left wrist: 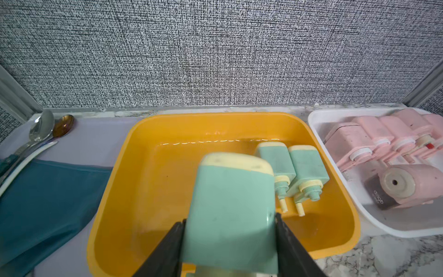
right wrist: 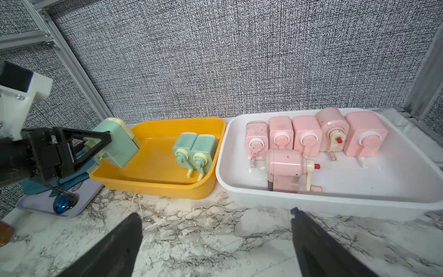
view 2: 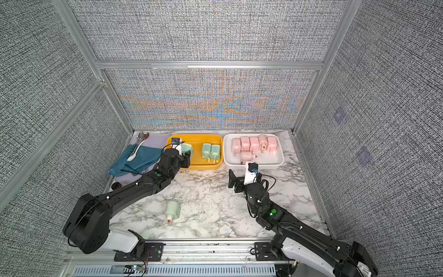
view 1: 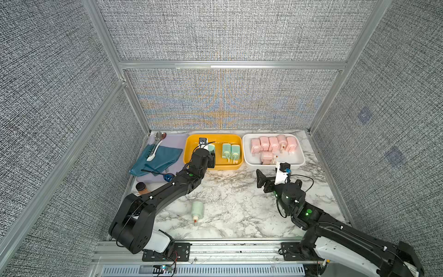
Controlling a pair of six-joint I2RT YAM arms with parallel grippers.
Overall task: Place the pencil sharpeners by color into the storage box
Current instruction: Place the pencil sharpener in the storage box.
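Observation:
My left gripper [left wrist: 230, 217] is shut on a mint green pencil sharpener [left wrist: 232, 206], its cream end pointing away, held tilted above the left part of the yellow storage box [view 1: 230, 139]. Two more green pencil sharpeners [view 1: 226, 150] [view 1: 235, 152] lie side by side in that box's right half. Another green one [view 1: 197, 209] lies on the marble table near the front. The white storage box [view 1: 287, 159] holds several pink pencil sharpeners [view 1: 273, 144], one [view 1: 267, 157] lying in front of the row. In front of the white box, my right gripper [right wrist: 215, 213] stands open and empty above the table.
A lilac tray [view 1: 172, 140] at the back left carries a blue cloth [view 1: 158, 158], spoons [view 1: 159, 138] and a small blue utensil [view 1: 169, 177]. A brown jar with a black lid [view 1: 142, 188] stands by the left arm. Woven walls close in three sides.

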